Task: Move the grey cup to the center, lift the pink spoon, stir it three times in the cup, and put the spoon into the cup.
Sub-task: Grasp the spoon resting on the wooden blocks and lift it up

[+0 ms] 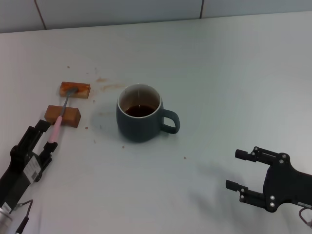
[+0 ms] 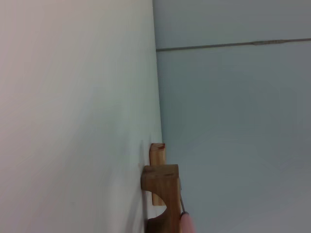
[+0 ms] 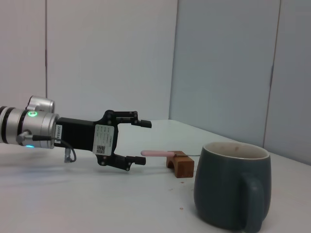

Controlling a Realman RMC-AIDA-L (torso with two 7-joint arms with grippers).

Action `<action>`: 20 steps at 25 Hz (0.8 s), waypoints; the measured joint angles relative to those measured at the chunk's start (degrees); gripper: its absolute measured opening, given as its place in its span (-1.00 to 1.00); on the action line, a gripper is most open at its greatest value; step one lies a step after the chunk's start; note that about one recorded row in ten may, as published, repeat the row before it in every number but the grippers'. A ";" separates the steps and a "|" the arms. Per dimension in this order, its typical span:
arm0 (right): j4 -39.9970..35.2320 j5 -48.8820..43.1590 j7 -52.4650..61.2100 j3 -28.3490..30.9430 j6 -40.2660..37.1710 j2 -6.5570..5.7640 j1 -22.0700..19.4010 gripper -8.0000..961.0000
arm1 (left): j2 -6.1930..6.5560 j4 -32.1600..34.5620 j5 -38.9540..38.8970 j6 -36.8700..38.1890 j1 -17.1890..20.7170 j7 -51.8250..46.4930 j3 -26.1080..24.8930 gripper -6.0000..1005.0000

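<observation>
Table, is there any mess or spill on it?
Yes. Brownish stains mark the table between the far wooden block and the grey cup, like splashed drink. Tiny specks dot the area nearby.

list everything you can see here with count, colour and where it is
cup: 1, dark blue-grey, cream inside, dark brown liquid; near the table's middle, handle toward the robot's right
spoon: 1, pink handle, grey metal bowl; lying across the two blocks, left of the cup
blocks: 2, brown wood; on the table left of the cup, one farther from the robot
stains: a few, brownish; on the table between the far block and the cup
table: 1, white; under everything
wall: pale panels with dark seams, behind the table
left gripper: 1, black, open; at the spoon handle's end, fingers either side of it
right gripper: 1, black, open; low on the right, away from the cup
</observation>
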 joint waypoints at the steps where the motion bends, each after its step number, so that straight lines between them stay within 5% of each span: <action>1: 0.00 0.00 0.00 0.00 0.00 0.00 0.03 0.43 | -0.03 -0.01 -0.01 -0.26 -0.36 0.00 -0.10 0.54; 20: 0.08 0.65 0.00 0.00 0.08 0.00 0.71 0.43 | -0.14 -0.09 -0.03 -3.22 -2.75 0.00 -1.25 0.54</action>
